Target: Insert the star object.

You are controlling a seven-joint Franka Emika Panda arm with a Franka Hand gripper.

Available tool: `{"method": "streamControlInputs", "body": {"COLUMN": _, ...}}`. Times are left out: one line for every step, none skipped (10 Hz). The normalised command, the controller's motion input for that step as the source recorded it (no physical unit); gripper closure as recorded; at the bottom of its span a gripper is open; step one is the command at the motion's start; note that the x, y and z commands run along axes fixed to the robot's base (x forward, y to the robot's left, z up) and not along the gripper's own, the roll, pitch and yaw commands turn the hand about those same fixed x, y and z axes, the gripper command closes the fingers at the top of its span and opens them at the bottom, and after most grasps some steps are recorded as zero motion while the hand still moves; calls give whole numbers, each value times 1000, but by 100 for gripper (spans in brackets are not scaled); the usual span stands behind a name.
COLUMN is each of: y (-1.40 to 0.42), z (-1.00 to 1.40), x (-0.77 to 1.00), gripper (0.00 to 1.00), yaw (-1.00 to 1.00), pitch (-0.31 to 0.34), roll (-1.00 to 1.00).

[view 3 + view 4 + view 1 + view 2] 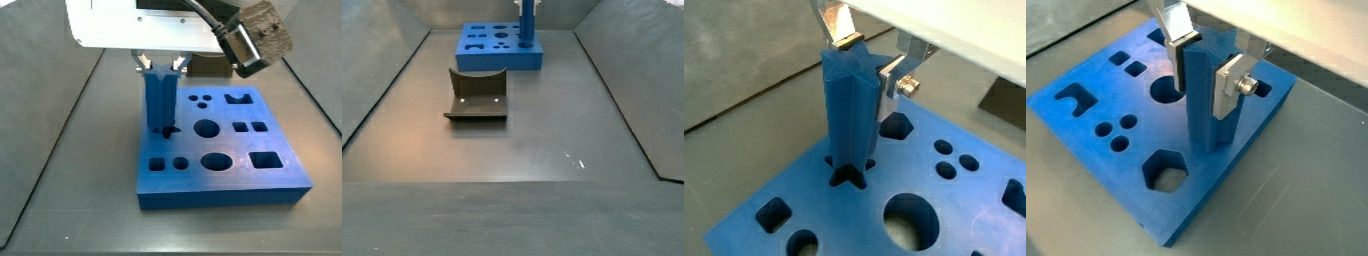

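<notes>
Grey, matt worktop [543,190] fills the enclosure, with slanting walls at its sides. At its far edge lies the flat blue board [221,150] with shaped holes, and nearer the middle stands a small brown curved block [477,95], well apart from the board.

Above the board hangs the end effector [871,62], its silver fingers [1231,85] closed narrowly on the top of the star object [850,115]. This blue ridged peg stands upright, and in a wrist view its foot appears to be still above the star-shaped hole [848,176] near one edge of the board, not lined up with it. Its whole length is above the board, so I judge the insertion not yet begun.

Several things could go wrong from here. If the ridges are slightly turned against the points of the hole, pressing down could jam the peg or drag the board across the worktop, since nothing visible clamps the board. A push that is not straight along the peg could tilt it and wedge it against the hole's wall. The grip is only at the very tip, so the peg may slip or pivot between the pads under load. Opening too early could leave it leaning.
</notes>
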Motion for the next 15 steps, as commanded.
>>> {"method": "streamControlInputs", "body": {"y": -109, "z": -343, "x": 77, "gripper": 100, "yaw": -200, "pitch": -100, "roll": -236}}
{"method": "streamControlInputs", "body": {"y": -146, "z": -386, "x": 143, "gripper": 100, "yaw": -231, "pitch": -97, "roll": -186}}
{"method": "streamControlInputs", "body": {"y": -137, "z": -411, "x": 166, "gripper": 100, "yaw": -277, "pitch": -106, "roll": -169}}
{"method": "streamControlInputs", "body": {"y": -106, "z": -429, "x": 171, "gripper": 100, "yaw": -417, "pitch": -129, "roll": -214}}
{"method": "streamControlInputs", "body": {"y": -89, "z": -426, "x": 163, "gripper": 100, "yaw": -546, "pitch": -139, "roll": -240}}
{"method": "streamControlInputs", "body": {"y": 0, "z": -337, "x": 203, "gripper": 100, "yaw": -360, "pitch": -84, "roll": -211}}
{"method": "streamControlInputs", "body": {"y": 160, "z": -191, "x": 131, "gripper": 100, "yaw": -114, "pitch": -80, "roll": -374}}
{"method": "streamControlInputs", "body": {"y": 94, "z": -283, "x": 114, "gripper": 100, "yaw": -86, "pitch": -120, "roll": -394}}
{"method": "streamControlInputs", "body": {"y": -69, "z": -394, "x": 106, "gripper": 100, "yaw": 0, "pitch": -13, "roll": 0}}
{"method": "streamControlInputs", "body": {"y": -240, "z": -369, "x": 143, "gripper": 100, "yaw": 40, "pitch": 40, "roll": 121}}
{"method": "streamControlInputs", "body": {"y": -309, "z": -331, "x": 14, "gripper": 100, "yaw": 43, "pitch": 70, "roll": 216}}
{"method": "streamControlInputs", "body": {"y": -343, "z": -251, "x": 0, "gripper": 100, "yaw": 100, "pitch": 127, "roll": 399}}
{"method": "streamControlInputs", "body": {"y": -320, "z": -206, "x": 0, "gripper": 100, "yaw": 191, "pitch": 171, "roll": 470}}
{"method": "streamControlInputs", "body": {"y": -177, "z": -163, "x": 31, "gripper": 100, "yaw": 340, "pitch": 147, "roll": 486}}
{"method": "streamControlInputs", "body": {"y": -9, "z": -329, "x": 189, "gripper": 100, "yaw": 400, "pitch": 120, "roll": 376}}
